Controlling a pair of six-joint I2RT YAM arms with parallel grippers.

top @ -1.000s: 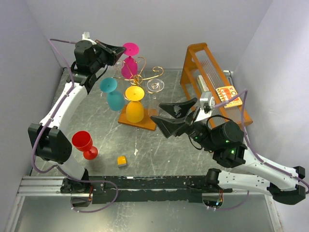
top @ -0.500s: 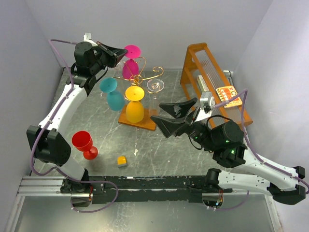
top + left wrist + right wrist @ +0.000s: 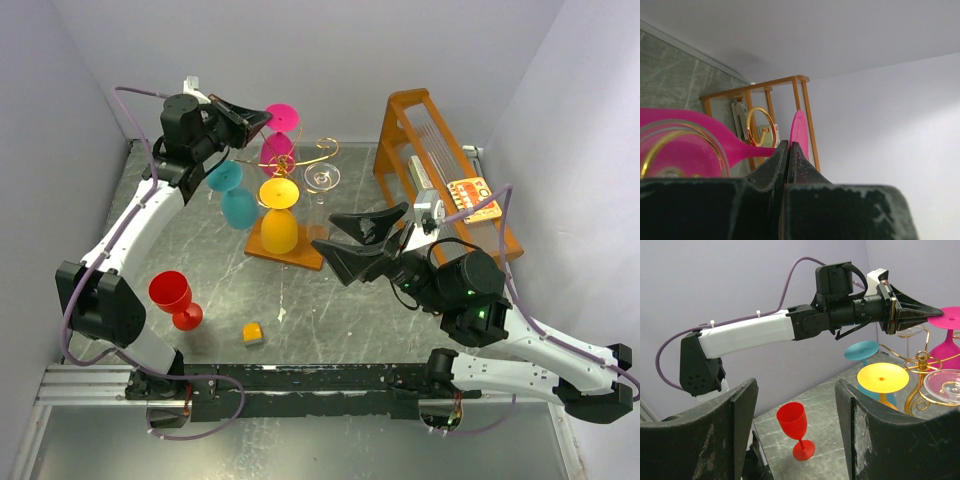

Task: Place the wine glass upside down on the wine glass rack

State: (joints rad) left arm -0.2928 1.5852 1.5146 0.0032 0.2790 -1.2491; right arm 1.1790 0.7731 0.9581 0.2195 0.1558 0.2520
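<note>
A pink wine glass (image 3: 277, 150) hangs upside down over the back of the wine glass rack (image 3: 322, 153), a gold wire tree on a flat wooden base (image 3: 303, 256). My left gripper (image 3: 262, 118) is shut on the rim of its round foot (image 3: 800, 131), and the bowl (image 3: 685, 131) sits among the gold scrolls. I cannot tell whether the stem rests on a wire arm. My right gripper (image 3: 325, 232) hovers open in front of the rack, nothing between its fingers. A red wine glass (image 3: 175, 298) stands upright on the table at the left.
Teal (image 3: 236, 200), yellow (image 3: 279, 215) and clear (image 3: 321, 180) glasses hang upside down on the rack. A tall orange slatted frame (image 3: 430, 140) stands at the back right. A small yellow block (image 3: 253, 333) lies near the front.
My left arm has carried the pink glass a little to the right and lower, in over the rack's wires. The right arm has not moved.
</note>
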